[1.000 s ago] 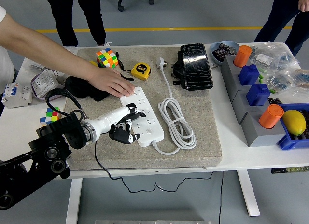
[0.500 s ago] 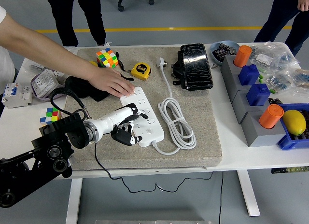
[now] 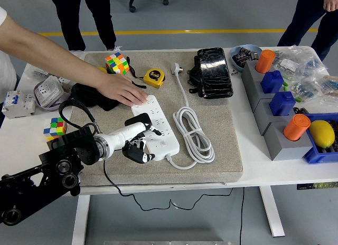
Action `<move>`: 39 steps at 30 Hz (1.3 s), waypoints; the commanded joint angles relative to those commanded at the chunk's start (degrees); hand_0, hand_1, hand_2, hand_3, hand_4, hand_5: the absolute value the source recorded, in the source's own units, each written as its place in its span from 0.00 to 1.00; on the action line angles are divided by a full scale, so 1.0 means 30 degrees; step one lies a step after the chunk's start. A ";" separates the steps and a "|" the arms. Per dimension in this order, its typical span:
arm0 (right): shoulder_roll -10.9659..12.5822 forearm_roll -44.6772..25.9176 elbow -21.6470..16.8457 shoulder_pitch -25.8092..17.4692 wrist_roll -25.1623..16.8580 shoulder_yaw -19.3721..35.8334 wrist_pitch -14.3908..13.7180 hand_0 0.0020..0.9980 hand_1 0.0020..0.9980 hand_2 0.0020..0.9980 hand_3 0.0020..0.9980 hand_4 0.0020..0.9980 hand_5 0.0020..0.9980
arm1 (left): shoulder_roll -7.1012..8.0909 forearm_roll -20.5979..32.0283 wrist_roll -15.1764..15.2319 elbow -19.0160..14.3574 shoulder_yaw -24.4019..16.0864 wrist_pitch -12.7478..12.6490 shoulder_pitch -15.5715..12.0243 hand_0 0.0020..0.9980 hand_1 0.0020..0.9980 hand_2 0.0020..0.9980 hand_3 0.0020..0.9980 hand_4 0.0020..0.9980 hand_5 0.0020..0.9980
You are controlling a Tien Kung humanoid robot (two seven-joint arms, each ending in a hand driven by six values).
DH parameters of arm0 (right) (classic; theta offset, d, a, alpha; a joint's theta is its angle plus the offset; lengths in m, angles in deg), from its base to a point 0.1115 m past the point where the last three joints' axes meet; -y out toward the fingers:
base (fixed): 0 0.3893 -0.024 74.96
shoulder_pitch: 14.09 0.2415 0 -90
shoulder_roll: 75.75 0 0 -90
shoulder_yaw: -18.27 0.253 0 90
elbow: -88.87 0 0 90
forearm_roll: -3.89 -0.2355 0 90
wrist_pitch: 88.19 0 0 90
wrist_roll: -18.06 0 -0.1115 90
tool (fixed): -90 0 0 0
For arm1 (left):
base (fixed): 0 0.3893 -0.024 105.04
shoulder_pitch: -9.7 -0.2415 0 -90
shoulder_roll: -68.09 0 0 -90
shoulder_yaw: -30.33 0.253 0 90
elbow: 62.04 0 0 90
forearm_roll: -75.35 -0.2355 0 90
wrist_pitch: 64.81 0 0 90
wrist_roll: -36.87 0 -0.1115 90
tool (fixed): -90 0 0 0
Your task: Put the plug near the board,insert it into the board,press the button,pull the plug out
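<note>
The white power board (image 3: pixel 160 124) lies on a grey mat (image 3: pixel 222 150), with its coiled white cord (image 3: pixel 194 135) to the right. My left hand (image 3: pixel 139 143) sits at the board's near left edge, fingers curled around a black plug (image 3: pixel 135 152). The plug's thin black cable (image 3: pixel 107 177) trails off the table's front. The plug rests against the board's side; whether its pins are in a socket is hidden by my fingers. A person's hand (image 3: pixel 123 90) presses flat on the board's far end. The right arm is out of view.
A Rubik's cube (image 3: pixel 116 63), yellow tape measure (image 3: pixel 153 77) and black pouch (image 3: pixel 213 72) lie at the back of the mat. A small cube (image 3: pixel 54 127) sits on the left. Grey blocks with orange and blue pegs (image 3: pixel 280 105) and a lemon (image 3: pixel 321 133) crowd the right.
My left hand with the plug has shifted a little to the right and toward the table's near edge along the board's side. The person's hand has stayed put.
</note>
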 joint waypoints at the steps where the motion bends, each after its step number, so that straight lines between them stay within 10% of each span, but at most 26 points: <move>1: -0.0004 0.0001 0.0010 0.0002 0.0006 -0.0002 0.0002 0.58 0.65 0.64 0.54 0.93 0.49 | -0.0015 0.0006 0.0000 0.0058 0.0055 -0.0010 0.0030 0.05 0.10 0.17 0.82 0.67 0.00; 39: 0.0033 -0.0015 -0.0021 -0.0064 0.0000 -0.0117 0.0008 0.58 0.65 0.64 0.54 0.93 0.49 | -0.0458 0.0359 0.0257 0.1433 0.1380 -0.0232 0.0585 0.05 0.10 0.17 0.82 0.65 0.00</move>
